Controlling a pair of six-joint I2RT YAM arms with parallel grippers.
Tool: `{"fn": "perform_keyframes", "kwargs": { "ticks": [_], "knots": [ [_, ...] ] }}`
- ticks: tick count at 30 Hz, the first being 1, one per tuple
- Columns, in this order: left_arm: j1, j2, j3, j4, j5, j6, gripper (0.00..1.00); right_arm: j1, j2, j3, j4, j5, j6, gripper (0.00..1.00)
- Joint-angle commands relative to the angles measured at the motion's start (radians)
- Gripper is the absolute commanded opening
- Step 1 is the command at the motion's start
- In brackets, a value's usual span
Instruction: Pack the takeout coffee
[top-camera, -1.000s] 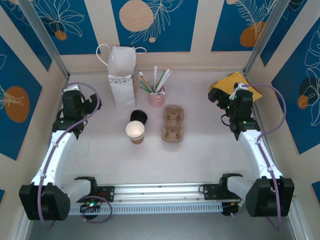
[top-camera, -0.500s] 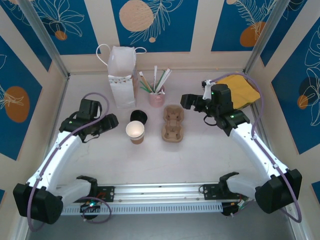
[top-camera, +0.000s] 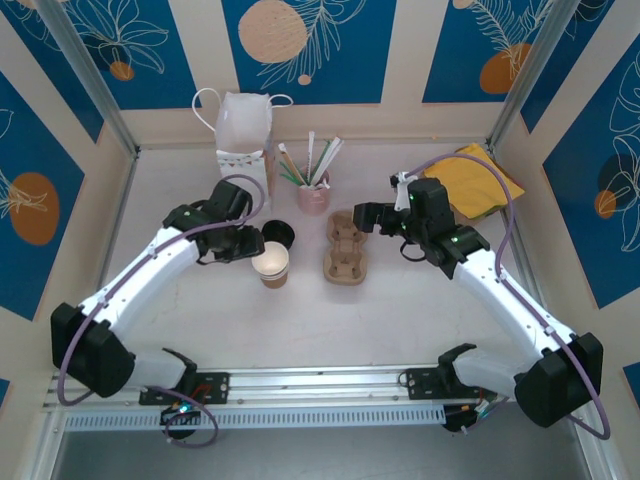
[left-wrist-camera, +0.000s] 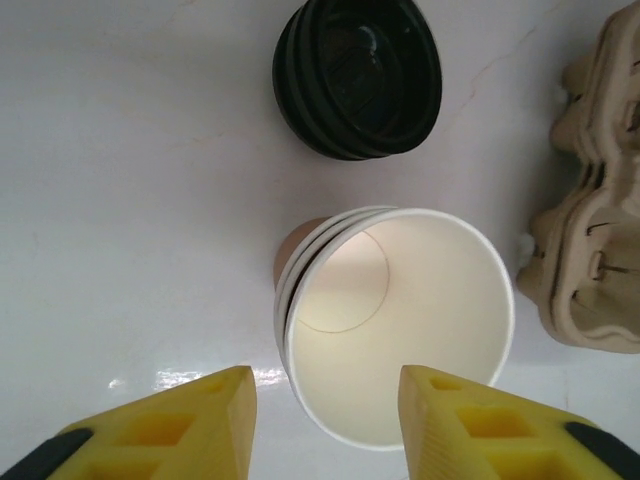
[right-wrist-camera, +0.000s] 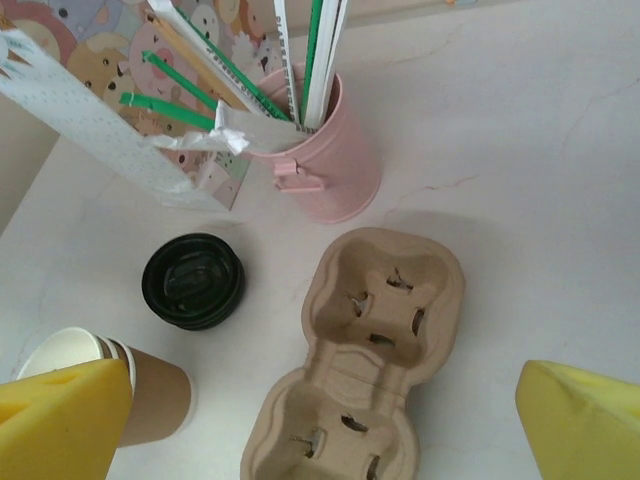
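We judge the packing to be at its opening step: the takeout coffee is not yet put together. The brown paper cup (top-camera: 270, 263) stands upright and uncovered near the middle of the table (top-camera: 400, 310), its pale inside showing. Several rims at its mouth suggest a few cups nested together. The black lid (top-camera: 278, 234), which looks like a small stack, lies just beyond the cup on the far side, close but apart. The pulp carrier (top-camera: 346, 246) lies just to the right of the cup, and the white paper bag (top-camera: 243, 160) stands farther back to the left.

The left gripper (top-camera: 250, 247) is at the cup from its left side. In the left wrist view its yellow fingers (left-wrist-camera: 185, 425) stand partly open, one at each side of the cup's near rim, and they hold nothing. Whether either pad touches the paper we cannot tell. The right gripper (top-camera: 361, 218) hovers above the far end of the carrier with its jaws spread wide and empty.

The next move, as we read it, calls for the left fingers to come around the cup wall below the rim and close gently, since thin paper will dent and nested cups may part. Then a lid must go on, and the covered cup must be seated in a carrier pocket.
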Motion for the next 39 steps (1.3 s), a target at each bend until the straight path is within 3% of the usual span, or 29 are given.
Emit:
{"fn": "perform_keyframes", "kwargs": {
  "ticks": [1,9,19,28,39],
  "knots": [
    [-0.009,0.036,0.026,-0.052,-0.008,0.017,0.35,0.012,-0.037,-0.023,-0.003,0.026,-0.012,0.99],
    [-0.013,0.097,0.014,-0.038,0.006,0.031,0.21,0.021,-0.04,-0.02,-0.015,0.036,0.0,0.99],
    [-0.013,0.128,0.005,-0.027,0.022,0.039,0.16,0.031,-0.035,-0.013,-0.021,0.04,0.007,0.99],
    [-0.012,0.127,0.02,-0.047,-0.001,0.046,0.02,0.044,-0.027,-0.009,-0.022,0.051,0.012,0.99],
    [0.051,0.058,-0.005,-0.056,0.022,0.04,0.0,0.071,0.005,0.012,-0.02,0.05,0.014,0.99]
  ]
}}
